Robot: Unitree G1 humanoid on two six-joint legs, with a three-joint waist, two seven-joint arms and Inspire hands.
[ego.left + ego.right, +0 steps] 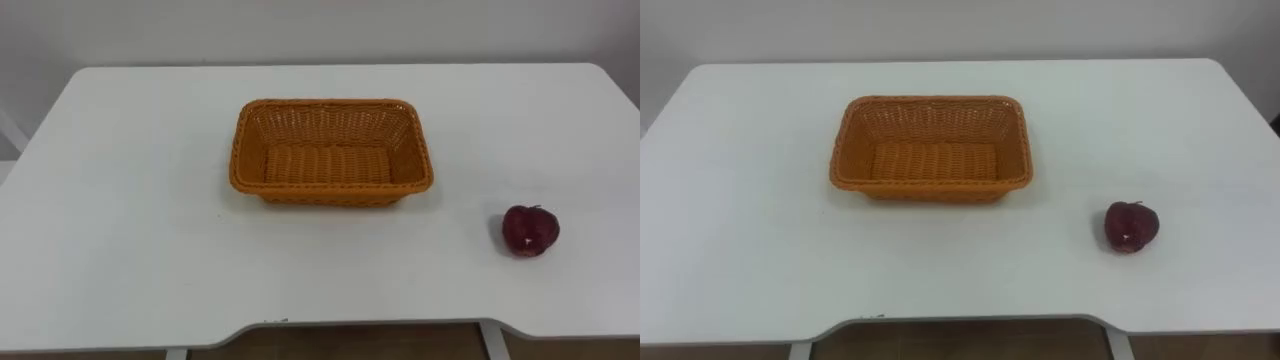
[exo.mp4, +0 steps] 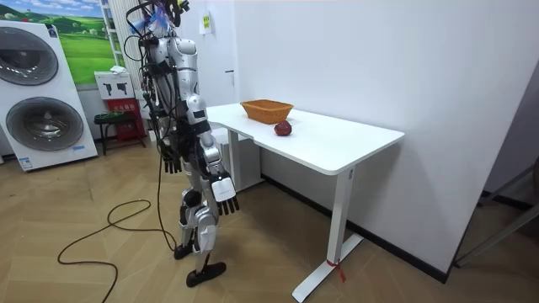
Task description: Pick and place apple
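A dark red apple [image 1: 530,231] [image 1: 1131,227] lies on the white table [image 1: 130,230] to my right, near the front edge. An orange wicker basket [image 1: 250,150] [image 1: 850,150] with nothing in it stands at the table's middle, left of the apple and further back. In the room view the apple [image 2: 283,128] sits in front of the basket [image 2: 267,110]. I stand upright a step back from the table with both arms hanging. My right hand [image 2: 226,192] hangs by my thigh with relaxed fingers. My left hand [image 2: 172,157] hangs at my other side, fingers also loose.
The table [image 2: 337,143] stands against a white wall. Washing machines [image 2: 42,93] and a small dark stool [image 2: 114,126] are behind me. Wooden floor lies around my feet.
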